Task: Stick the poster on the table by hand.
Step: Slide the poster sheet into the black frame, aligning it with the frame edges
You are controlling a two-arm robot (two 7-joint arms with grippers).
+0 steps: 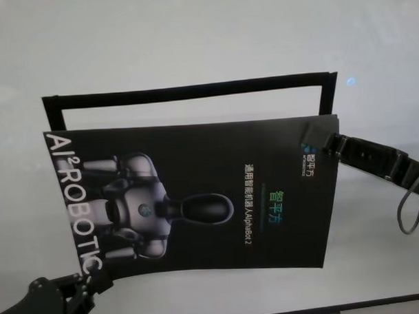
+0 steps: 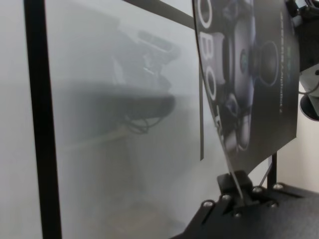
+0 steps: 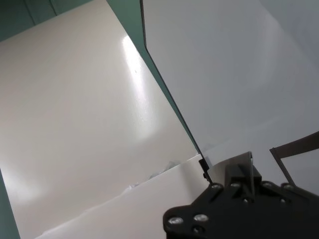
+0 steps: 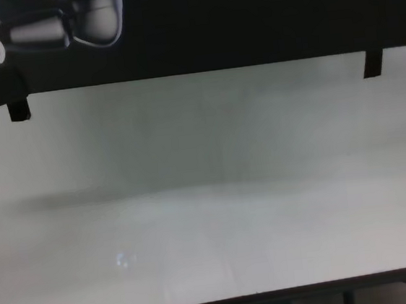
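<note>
Head view: the large black glossy poster [image 1: 197,199] fills the frame's middle above the white tabletop [image 1: 192,40]; the left gripper [image 1: 86,280] pinches its lower-left corner and the right gripper [image 1: 318,145] its upper-right edge.

Left wrist view: only here is the sheet seen bowed, so it may stick wrinkled.

Chest view: only here is the gap under it seen.

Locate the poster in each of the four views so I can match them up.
Head view: the poster fills the centre, held at two opposite corners by the left gripper and right gripper.
Left wrist view: upper part of the picture, seen edge-on and curved.
Right wrist view: only its white back.
Chest view: across the top.
Shared landmark: the black strip frame on the table.
</note>
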